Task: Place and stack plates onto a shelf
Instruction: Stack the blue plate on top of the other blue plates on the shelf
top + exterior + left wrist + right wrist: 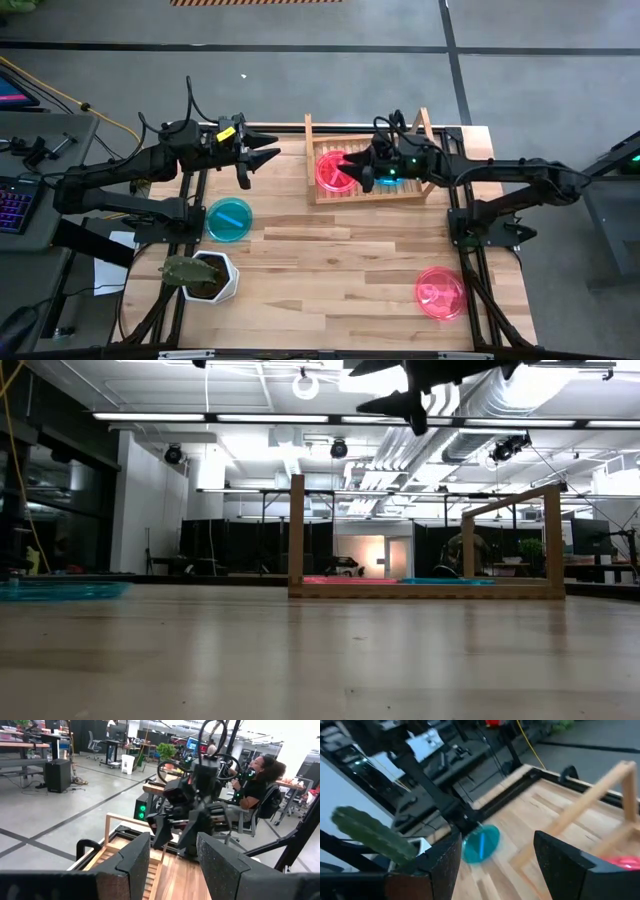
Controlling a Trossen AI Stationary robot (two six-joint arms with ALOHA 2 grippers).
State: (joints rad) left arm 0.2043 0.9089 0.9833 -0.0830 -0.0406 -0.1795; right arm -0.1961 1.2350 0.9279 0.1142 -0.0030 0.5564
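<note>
Tabletop (340, 270): right claw (348, 166) open above pink plate (333, 170) on shelf (313, 150), left claw (262, 158) open, idle; next, probably fetch teal plate (230, 218).

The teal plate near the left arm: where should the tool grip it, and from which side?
Grip the raised rim of the teal plate, coming from above: it lies flat on the table, so only its edge offers a pinch. The left tool is nearest.

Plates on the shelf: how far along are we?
Done: a pink plate lies in the shelf, something teal beside it. In hand: nothing; the right gripper hovers open above the shelf, the left gripper open beside it. Left: teal plate and pink plate on the table.
</note>
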